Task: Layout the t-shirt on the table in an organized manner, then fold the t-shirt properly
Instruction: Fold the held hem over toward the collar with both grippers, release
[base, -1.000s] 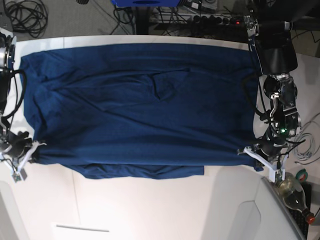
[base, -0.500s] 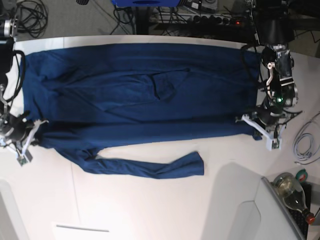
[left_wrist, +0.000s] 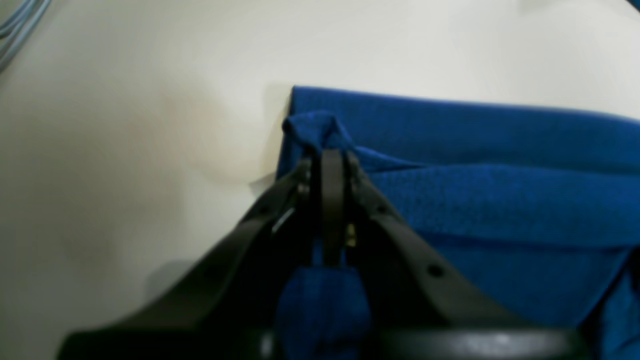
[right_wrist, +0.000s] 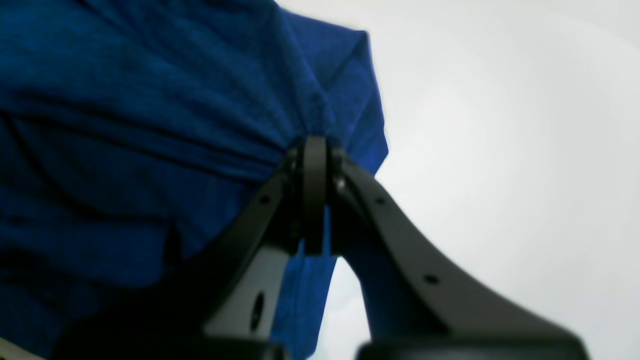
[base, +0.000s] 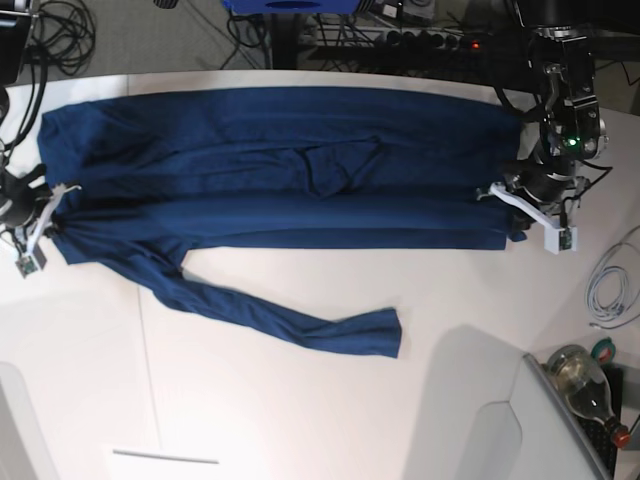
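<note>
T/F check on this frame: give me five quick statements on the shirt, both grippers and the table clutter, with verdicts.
1. The left gripper is shut on the t-shirt. True.
2. The right gripper hangs open above the cloth. False: it is shut on the shirt's edge, as the right wrist view shows.
3. One strip of the shirt trails toward the near side of the table. True.
4. The shirt is already folded into a small square. False: it lies stretched out long between the two grippers.
5. A red mug stands at the table's near right corner. False: a glass bottle lies there.
</note>
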